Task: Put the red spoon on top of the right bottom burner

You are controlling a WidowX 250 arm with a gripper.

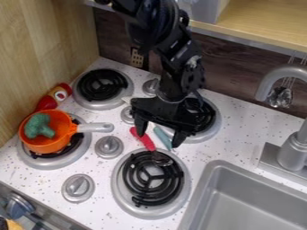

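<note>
Red plastic makes the spoon easy to pick out: its handle lies on the speckled tabletop, just above the right bottom burner, while its grey bowl reaches over the upper part of the black coil. My tool hangs right over this spot, its two fingers spread wide with nothing gripped between them.

My first worry is the blue-handled utensil beside the spoon. Both handles lie within the spread of the fingers, so if I closed from here I could pinch the two together, or catch the blue one alone. I'd want to centre on the red handle and narrow the opening before going lower.

One fingertip looks very near the red handle; I can't tell whether they touch. Coming straight down could press on it, pivot the spoon and flick its bowl off the coil. A grip at the handle's far end would leave the bowl sagging, and a low carry could snag it in the coil's open rings.

Since the bowl is already on the burner, I judge that only a short lift and shift is needed; overshooting could send it towards the sink.
</note>
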